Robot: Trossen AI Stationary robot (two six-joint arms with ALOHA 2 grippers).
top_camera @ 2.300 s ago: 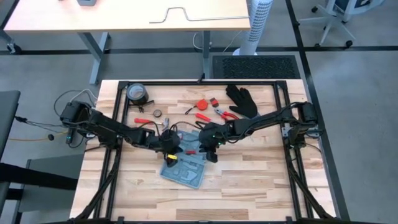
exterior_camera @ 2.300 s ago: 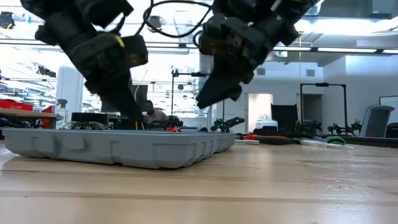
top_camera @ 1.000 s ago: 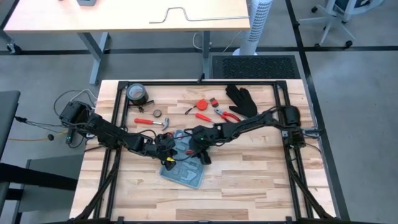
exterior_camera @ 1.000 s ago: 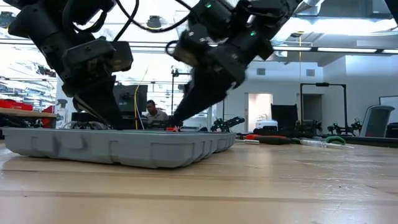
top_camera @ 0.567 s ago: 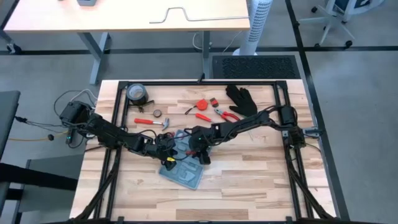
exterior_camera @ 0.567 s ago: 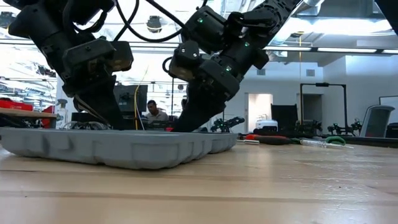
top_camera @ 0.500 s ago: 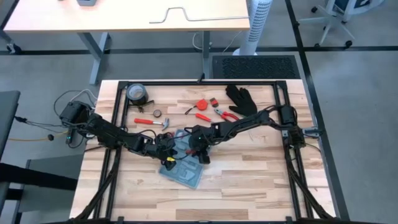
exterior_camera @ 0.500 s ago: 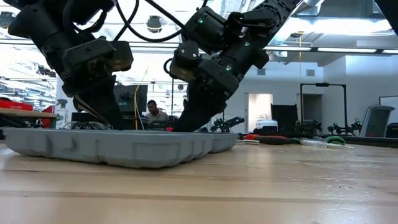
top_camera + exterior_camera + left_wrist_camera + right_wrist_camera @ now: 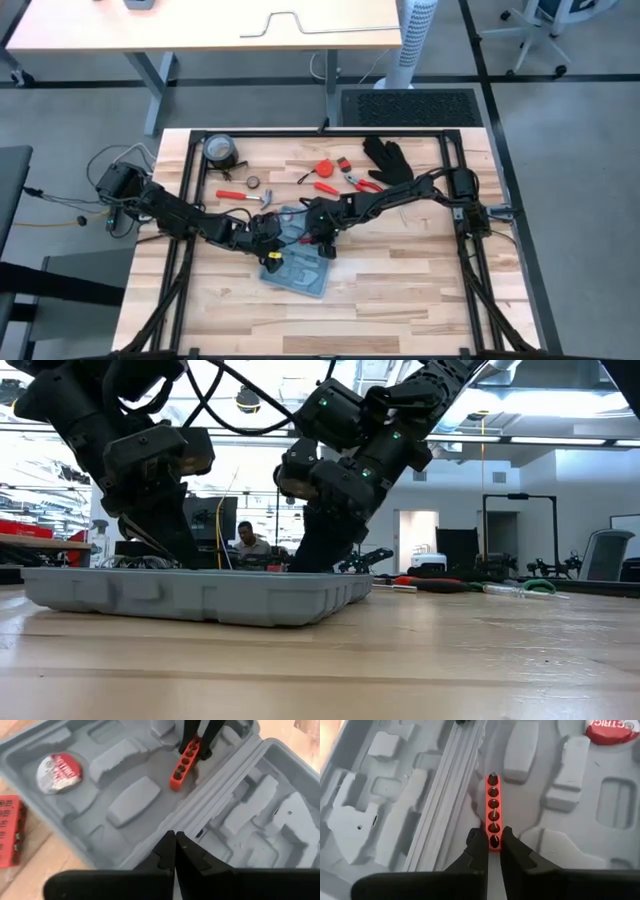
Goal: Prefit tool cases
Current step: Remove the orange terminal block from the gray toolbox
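— Right wrist view first: what did the right gripper (image 9: 490, 839) hold?

— A small orange plastic bit holder (image 9: 493, 810) with a row of dark bits, its end pinched between narrow fingers, lying inside the flat light-blue plastic tool case (image 9: 395, 820) just beside the hinge ridge.

— And the case?

— Open, flat on the wooden table (image 9: 400, 280), near its middle.

— The left gripper (image 9: 175, 851)?

— Over the case's hinge, fingers pressed together, gripping nothing. A red round label (image 9: 59, 768) sat in the same half as the holder.
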